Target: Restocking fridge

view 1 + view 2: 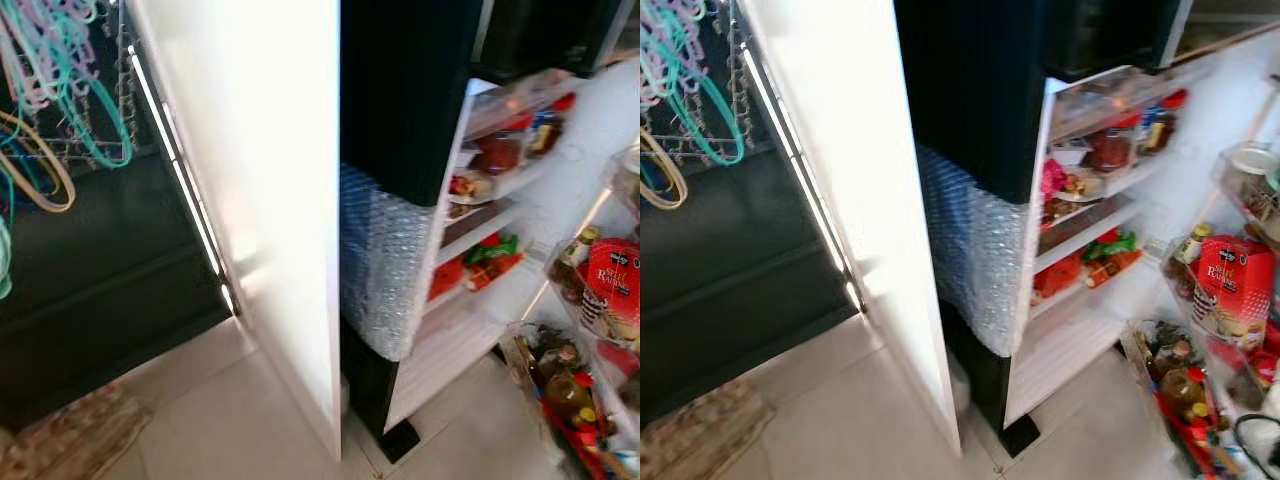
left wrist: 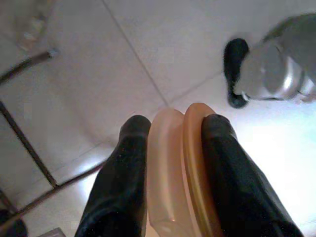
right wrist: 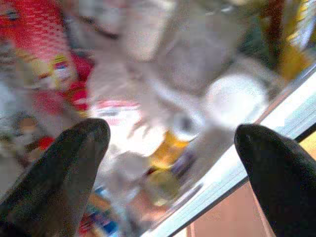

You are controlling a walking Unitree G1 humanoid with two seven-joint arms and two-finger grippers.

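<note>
The black fridge [image 1: 400,90] stands open, with bubble wrap [image 1: 385,270] on its side. Its inner shelves [image 1: 480,240] hold jars and red and green packs. The door racks at the right carry a red box [image 1: 612,285] and bottles [image 1: 565,390]. In the left wrist view my left gripper [image 2: 177,123] is shut on a flat, pale orange item [image 2: 173,168] above the tiled floor. In the right wrist view my right gripper [image 3: 172,133] is open, fingers wide apart. It faces blurred bottles and red packs [image 3: 163,148] on a shelf, with nothing between the fingers.
A tall white panel [image 1: 260,170] stands left of the fridge. Coloured hangers [image 1: 60,90] hang at the upper left over a dark unit [image 1: 100,270]. A rug [image 1: 70,435] lies on the pale tiles. A grey and black shape [image 2: 276,69] and thin metal rods [image 2: 24,143] stand on the floor.
</note>
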